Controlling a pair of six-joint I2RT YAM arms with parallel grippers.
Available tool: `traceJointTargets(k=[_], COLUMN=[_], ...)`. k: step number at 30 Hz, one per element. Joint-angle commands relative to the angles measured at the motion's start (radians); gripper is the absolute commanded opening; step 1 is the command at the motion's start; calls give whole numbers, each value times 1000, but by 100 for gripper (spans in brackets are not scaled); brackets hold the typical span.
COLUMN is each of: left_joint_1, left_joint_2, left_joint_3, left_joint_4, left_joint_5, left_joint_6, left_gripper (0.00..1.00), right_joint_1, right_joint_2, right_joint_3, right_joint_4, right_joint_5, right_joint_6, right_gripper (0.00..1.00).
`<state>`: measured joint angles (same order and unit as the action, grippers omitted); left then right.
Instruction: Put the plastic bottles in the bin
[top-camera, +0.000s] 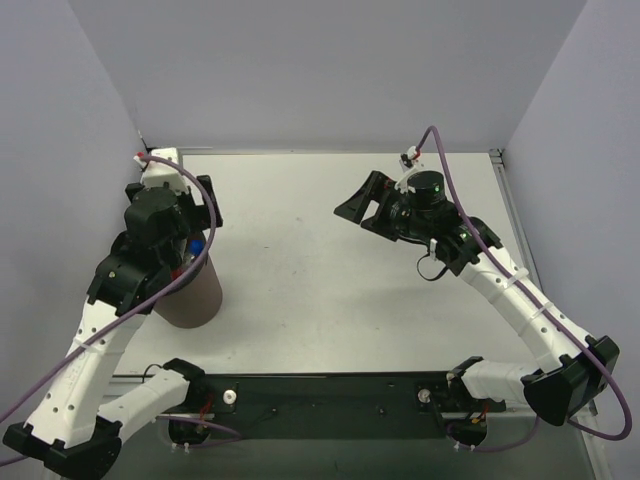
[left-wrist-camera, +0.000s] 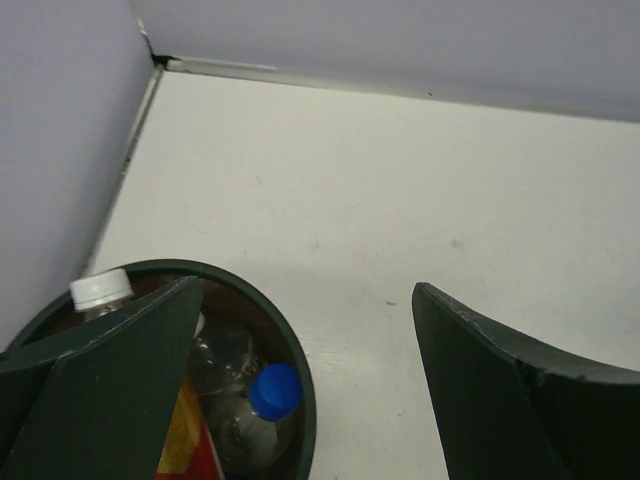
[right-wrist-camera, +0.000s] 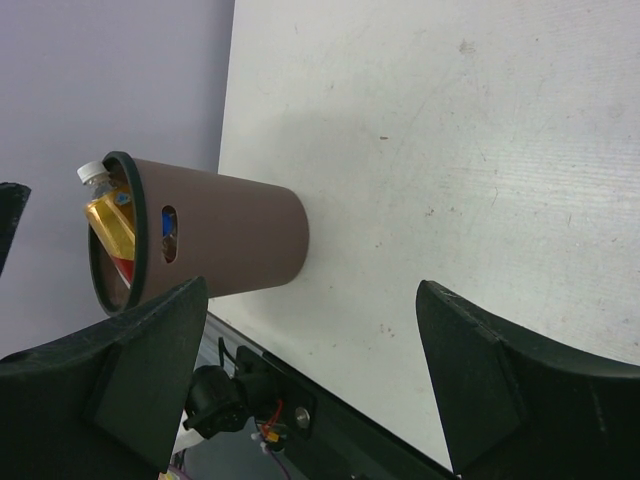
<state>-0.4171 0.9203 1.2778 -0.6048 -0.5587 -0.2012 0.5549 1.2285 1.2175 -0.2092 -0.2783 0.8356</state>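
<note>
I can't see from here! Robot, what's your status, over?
Left claw open, right claw open, both empty. Bottles in bin. Nothing in the way.

From above, the left arm (top-camera: 150, 235) covers the bin (top-camera: 193, 296) partly, its lower wall and part of its mouth showing; in the left wrist view a finger (left-wrist-camera: 110, 390) of the left gripper (left-wrist-camera: 305, 295) hides half the bin's mouth, and the bottom edge cuts its rim; the white-capped bottle (left-wrist-camera: 101, 290) shows little but its cap and part of its label; the blue-capped bottle (left-wrist-camera: 274, 392) is dim below its neck; the red-and-yellow label (left-wrist-camera: 183, 445) is cropped, on the white-capped bottle; the right gripper (right-wrist-camera: 310, 283) fingers run off the bottom edge.
</note>
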Motion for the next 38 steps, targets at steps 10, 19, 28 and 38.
traceJointTargets(k=[10, 19, 28, 38], left_joint_1=[-193, -310, -384, -388], left_joint_2=[98, 179, 272, 298], left_joint_3=[-61, -164, -160, -113], left_joint_4=[-10, 91, 97, 60], left_joint_5=[329, 373, 359, 319], left_joint_6=[-150, -213, -187, -170], left_gripper=[97, 97, 97, 97], right_joint_1=[-6, -4, -6, -4], right_joint_2=[-43, -107, -185, -193], right_joint_3=[-55, -115, -176, -162], right_joint_4=[34, -4, -55, -82], right_joint_5=[13, 48, 102, 131], right_joint_6=[-16, -29, -35, -46], right_gripper=[80, 81, 81, 81])
